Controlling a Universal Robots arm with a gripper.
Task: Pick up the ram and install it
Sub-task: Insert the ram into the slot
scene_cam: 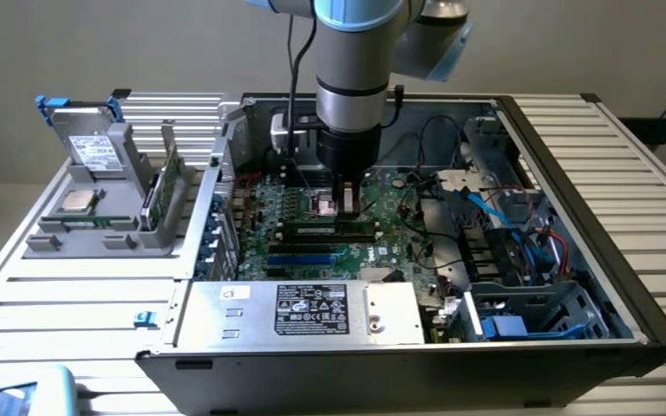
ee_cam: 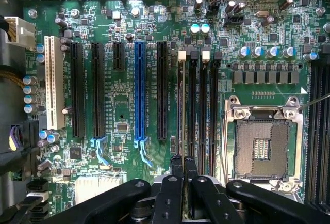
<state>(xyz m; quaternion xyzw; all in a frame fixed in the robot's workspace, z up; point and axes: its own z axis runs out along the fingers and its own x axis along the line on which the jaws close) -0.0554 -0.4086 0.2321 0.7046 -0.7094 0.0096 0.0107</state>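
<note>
One green board (scene_cam: 169, 186) stands in the grey rack (scene_cam: 101, 238) at the exterior view's left, while the ram (scene_cam: 316, 229) stands on edge along the outermost of the memory slots (ee_cam: 196, 105) in the middle of the motherboard (scene_cam: 397, 217), so the step in hand looks like seating. The tool (scene_cam: 350, 206) sits directly over the ram, its fingers drawn almost together and apparently pinching the stick's upper edge near one end. Seating, I judge, calls for a straight, even press down with the stick kept square in its slot.

Pincer (ee_cam: 184, 162) low over memory slots (ee_cam: 203, 105); cables (scene_cam: 489, 208), drive cage (scene_cam: 541, 303) crowd exterior view's right; overhead open.
</note>
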